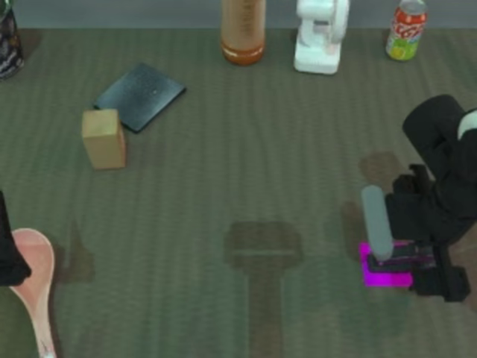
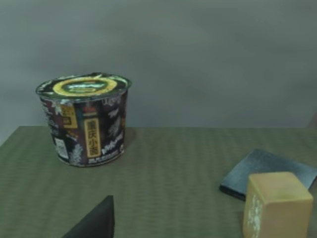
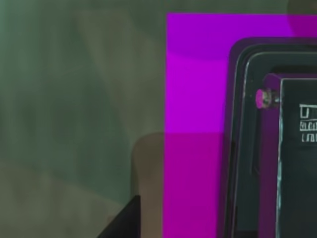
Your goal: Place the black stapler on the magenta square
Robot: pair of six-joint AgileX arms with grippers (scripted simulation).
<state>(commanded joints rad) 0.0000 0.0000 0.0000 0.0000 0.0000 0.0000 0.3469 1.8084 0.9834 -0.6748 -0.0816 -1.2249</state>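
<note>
One black stapler (image 3: 277,148) on magenta square (image 3: 195,99) (flat)

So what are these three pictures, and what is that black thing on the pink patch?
These come from a pretend, computer-drawn robot with two arms at a table. One camera looks down from above; the other two ride on the arms' wrists. The right arm's tool is over the magenta square, where the black stapler sits. I cannot tell whether the tool is gripping it. The left arm waits at the table's left edge. Also on the table: a tan block, a dark slab, a noodle cup, a pink spoon, a bottle, a white gadget and a can.
</note>
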